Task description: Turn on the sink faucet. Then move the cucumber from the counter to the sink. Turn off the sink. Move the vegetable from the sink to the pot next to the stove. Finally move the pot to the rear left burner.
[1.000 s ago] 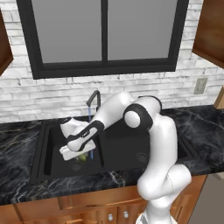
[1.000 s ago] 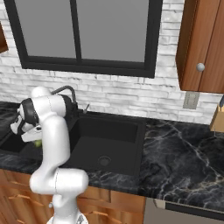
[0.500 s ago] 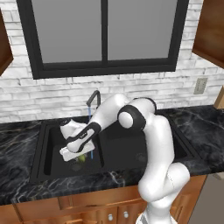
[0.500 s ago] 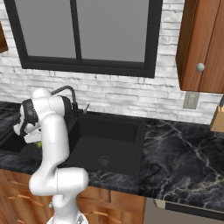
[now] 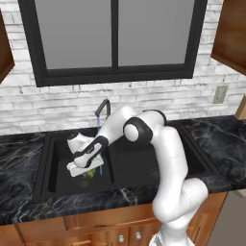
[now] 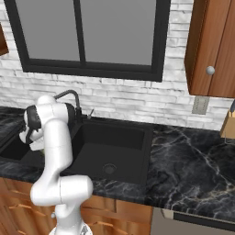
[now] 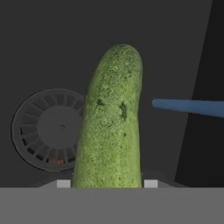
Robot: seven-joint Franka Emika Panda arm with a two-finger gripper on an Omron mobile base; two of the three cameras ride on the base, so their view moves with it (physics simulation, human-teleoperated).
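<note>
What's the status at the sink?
Gripper shut on cucumber, low in left basin of sink. Faucet running, blue stream beside the cucumber. Nothing blocking.

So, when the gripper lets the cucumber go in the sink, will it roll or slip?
The cucumber is rounded and oblong, so it would probably roll sideways on the flat sink floor rather than stay put. Its skin looks bumpy, which should help the grip, but the water stream runs close by, so it may get slippery. It looks stiff, not floppy.
</note>
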